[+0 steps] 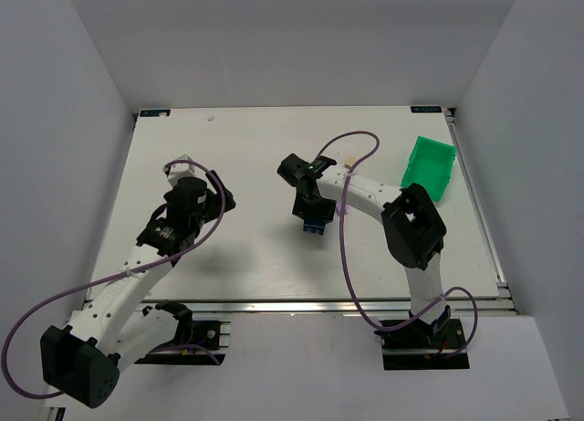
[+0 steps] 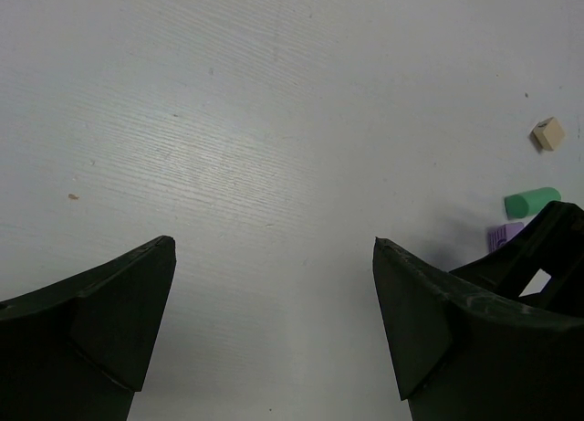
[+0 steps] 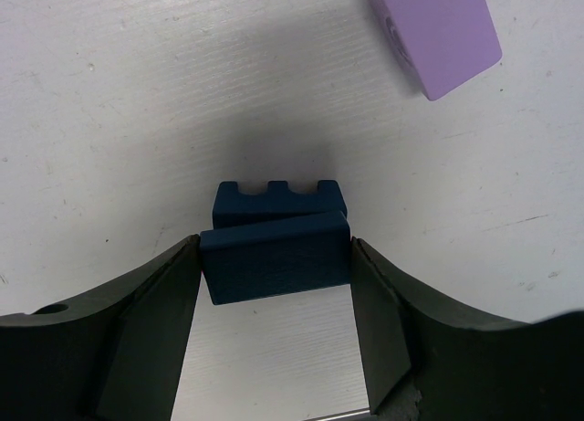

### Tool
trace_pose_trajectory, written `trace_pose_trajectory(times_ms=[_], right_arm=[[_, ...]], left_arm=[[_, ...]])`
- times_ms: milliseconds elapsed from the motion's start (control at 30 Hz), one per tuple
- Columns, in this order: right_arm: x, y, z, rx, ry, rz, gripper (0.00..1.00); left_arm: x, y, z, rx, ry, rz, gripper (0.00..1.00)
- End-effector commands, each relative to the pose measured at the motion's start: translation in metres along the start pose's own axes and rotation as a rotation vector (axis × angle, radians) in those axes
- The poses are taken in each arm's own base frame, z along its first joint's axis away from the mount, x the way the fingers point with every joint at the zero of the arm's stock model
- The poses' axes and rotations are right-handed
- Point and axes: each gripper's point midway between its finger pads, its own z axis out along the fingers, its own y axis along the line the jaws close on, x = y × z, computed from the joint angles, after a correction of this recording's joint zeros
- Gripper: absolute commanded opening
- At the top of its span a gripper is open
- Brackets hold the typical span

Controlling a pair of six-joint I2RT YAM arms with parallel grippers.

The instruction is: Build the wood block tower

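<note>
Right gripper (image 3: 274, 249): clamped on a dark blue block (image 3: 274, 268).
Left gripper (image 2: 274, 246): fingers apart, nothing between them.
Done: likely little; 1 notched blue block (image 3: 278, 200) sits just beyond the held one.
Left: purple block (image 3: 438, 33), green cylinder (image 2: 532, 202) and cream block (image 2: 548, 133) lie loose.
Right wrist view only: 2 separate blue blocks.
Left wrist view only: green piece, off to its right.
</note>
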Motion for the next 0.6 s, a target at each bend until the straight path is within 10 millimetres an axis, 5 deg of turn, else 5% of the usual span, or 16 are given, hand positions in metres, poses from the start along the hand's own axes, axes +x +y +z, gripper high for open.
trace_pose_trajectory(times_ms=[0, 567], right_arm=[[-0.0014, -0.0061, 0.004, 0.036, -0.012, 0.021, 0.42], [0.0012, -0.0086, 0.0118, 0.049, 0.007, 0.001, 0.5]], left_arm=[[-0.0038, -0.0042, -0.0048, 0.031, -0.019, -0.001, 0.98], [-0.004, -0.0082, -0.0064, 0.056, -0.019, 0.002, 0.98]])
